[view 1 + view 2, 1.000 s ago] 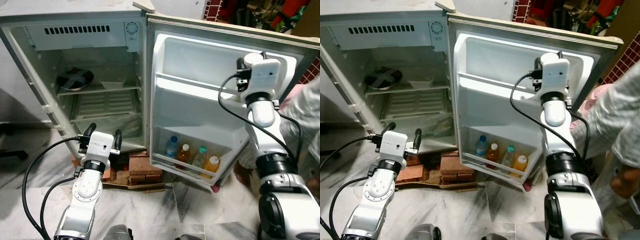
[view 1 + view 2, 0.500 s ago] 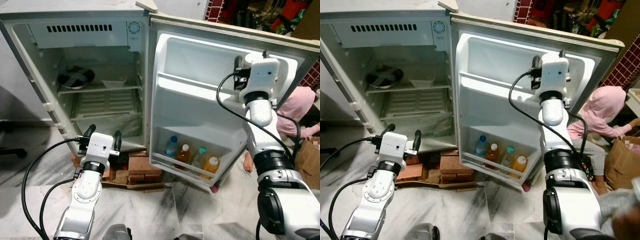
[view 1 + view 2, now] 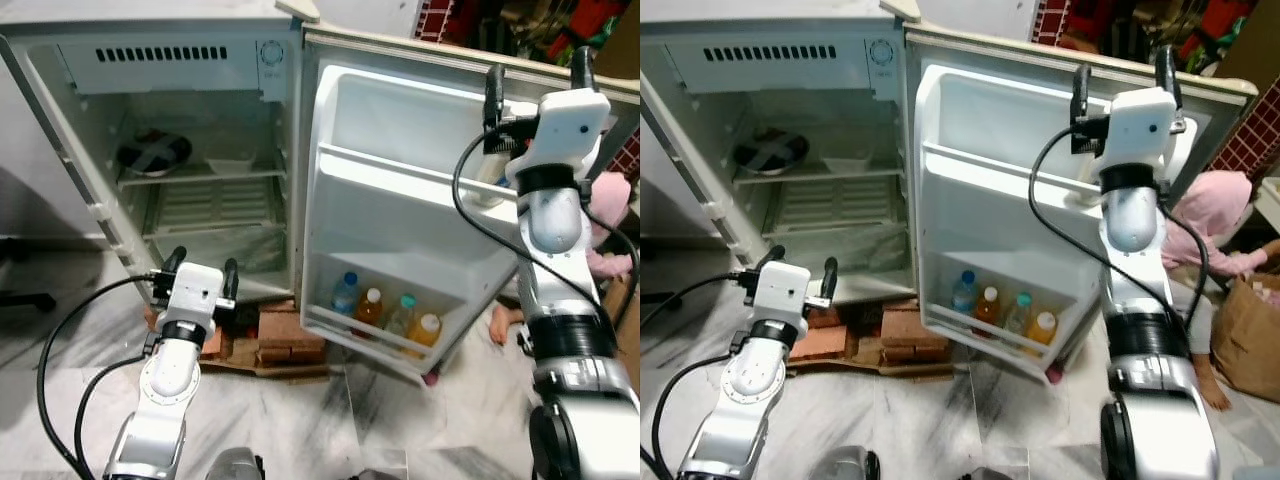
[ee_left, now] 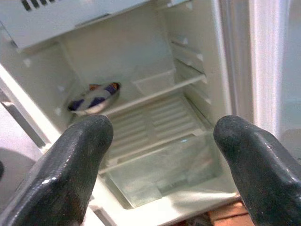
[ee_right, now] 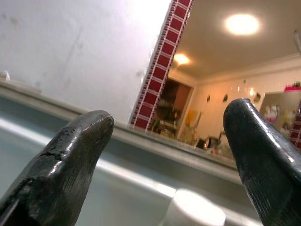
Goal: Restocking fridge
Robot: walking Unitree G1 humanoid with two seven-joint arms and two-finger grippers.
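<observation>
The fridge (image 3: 190, 60) stands open, its door (image 3: 400, 130) swung out to the right. Several bottles (image 3: 368, 306) stand in the door's bottom rack, two of them orange. A white container (image 3: 486, 186) sits on the door's middle shelf; its round top (image 5: 195, 214) lies below my right gripper's fingers. My right gripper (image 3: 537, 65) is raised at the door's top edge, open and empty. My left gripper (image 3: 204, 262) is held low in front of the fridge's lower compartment, open and empty, facing the shelves (image 4: 155, 117).
A dark bowl (image 3: 152, 155) and a small clear tub (image 3: 228, 165) rest on the upper fridge shelf. Bricks (image 3: 285, 335) lie under the fridge. A person in pink (image 3: 1215, 215) crouches behind the door by a brown bag (image 3: 1250, 330).
My right gripper has risen from in front of the door's middle shelf to the door's top edge. The person at right has shifted. The left arm has barely moved.
</observation>
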